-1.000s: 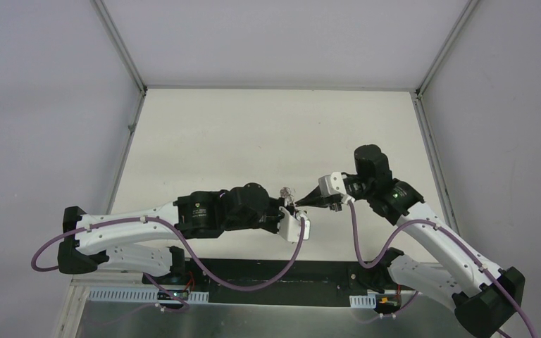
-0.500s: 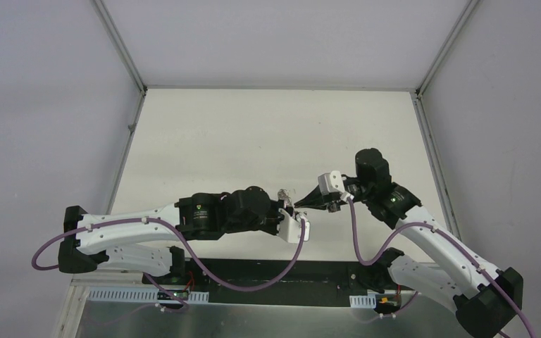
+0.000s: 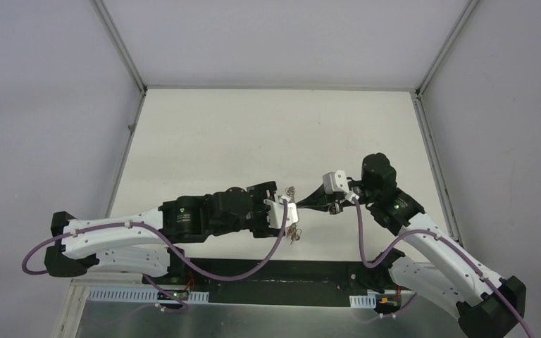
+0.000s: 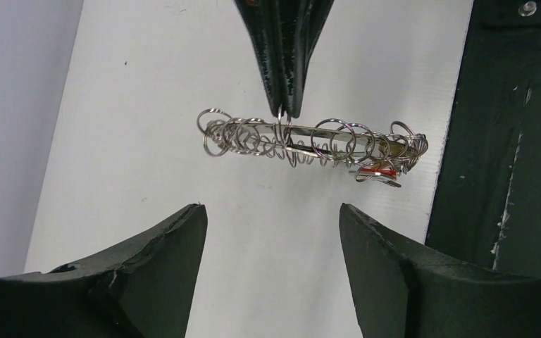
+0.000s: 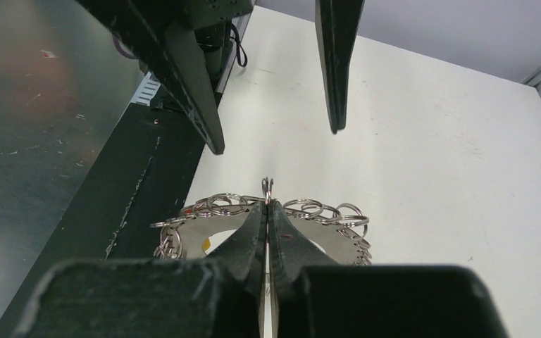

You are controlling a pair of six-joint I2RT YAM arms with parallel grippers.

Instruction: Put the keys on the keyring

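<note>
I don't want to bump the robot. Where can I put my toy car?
The far half of the table is bare, from the back frame down to the arms. Bare corners lie between the left arm and left frame, and the right arm and right frame. Crowded: front middle, where the keyring hangs from the shut right jaws, left jaws open beside it.

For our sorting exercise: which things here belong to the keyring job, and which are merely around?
Job: keyring, hanging by one loop; right gripper, shut on it; left gripper, open.
Around: red tag on the ring; white table; black base plate.
</note>
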